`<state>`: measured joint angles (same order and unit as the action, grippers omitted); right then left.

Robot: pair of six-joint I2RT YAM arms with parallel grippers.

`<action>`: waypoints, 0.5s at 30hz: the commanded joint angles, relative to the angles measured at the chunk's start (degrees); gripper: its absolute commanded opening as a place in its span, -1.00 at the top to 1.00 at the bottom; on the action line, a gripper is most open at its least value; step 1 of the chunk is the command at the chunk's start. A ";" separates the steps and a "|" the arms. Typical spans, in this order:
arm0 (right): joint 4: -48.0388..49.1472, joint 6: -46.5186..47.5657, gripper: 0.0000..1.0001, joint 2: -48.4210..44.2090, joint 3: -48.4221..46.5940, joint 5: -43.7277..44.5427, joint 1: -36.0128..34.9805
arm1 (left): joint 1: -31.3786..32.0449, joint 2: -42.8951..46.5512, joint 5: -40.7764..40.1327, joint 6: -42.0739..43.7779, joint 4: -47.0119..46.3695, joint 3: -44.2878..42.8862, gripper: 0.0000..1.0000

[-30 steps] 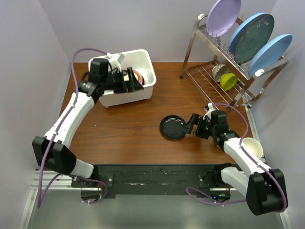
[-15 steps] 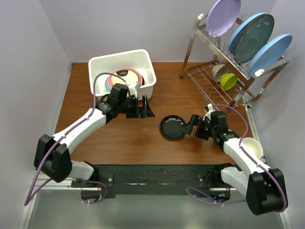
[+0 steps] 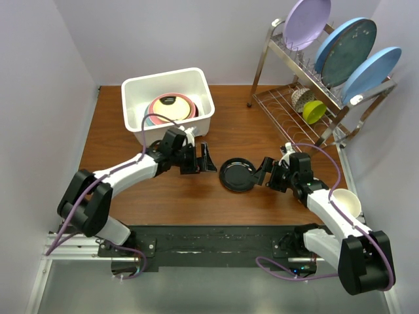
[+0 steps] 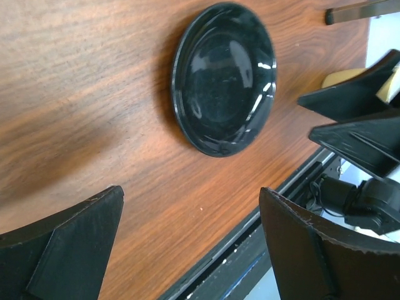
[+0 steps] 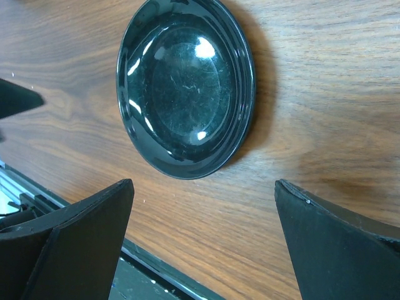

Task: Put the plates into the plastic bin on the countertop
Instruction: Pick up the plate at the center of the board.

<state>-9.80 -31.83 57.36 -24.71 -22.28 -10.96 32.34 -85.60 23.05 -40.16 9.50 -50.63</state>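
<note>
A small black plate (image 3: 238, 174) lies flat on the brown countertop (image 3: 163, 193). It also shows in the left wrist view (image 4: 224, 78) and the right wrist view (image 5: 185, 87). My left gripper (image 3: 204, 159) (image 4: 190, 194) is open and empty, just left of the plate. My right gripper (image 3: 265, 171) (image 5: 204, 184) is open and empty, just right of the plate. The white plastic bin (image 3: 177, 129) stands at the back left with stacked plates inside, a tan one (image 3: 171, 106) on top of a pink one; the lower plates are mostly hidden.
A chrome wire rack (image 3: 288, 98) stands at the back right with an upright lilac plate (image 3: 306, 21), two blue plates (image 3: 346, 42), a yellow cup (image 3: 314, 111) and a patterned cup (image 3: 300, 98). A cream bowl (image 3: 346, 201) sits by my right arm.
My left gripper has come away from the bin, empty, and swung forward and right to the table beside the black plate. The right arm has not moved.
</note>
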 commanded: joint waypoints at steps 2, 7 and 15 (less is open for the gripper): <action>1.37 0.81 -0.97 0.47 0.63 -1.01 -0.11 | 1.32 -3.86 -0.02 -2.64 -7.12 1.15 -0.85; 1.37 0.98 -0.97 0.56 0.63 -1.09 -0.11 | 1.76 -6.59 0.24 -3.43 -8.62 1.32 -0.83; 1.19 1.34 -0.97 0.82 0.72 -1.01 -0.11 | 2.91 -12.65 0.95 -4.05 -11.60 -1.66 -0.77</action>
<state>-9.78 -31.79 57.87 -24.08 -22.31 -10.96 34.33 -95.90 23.49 -43.53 0.97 -49.63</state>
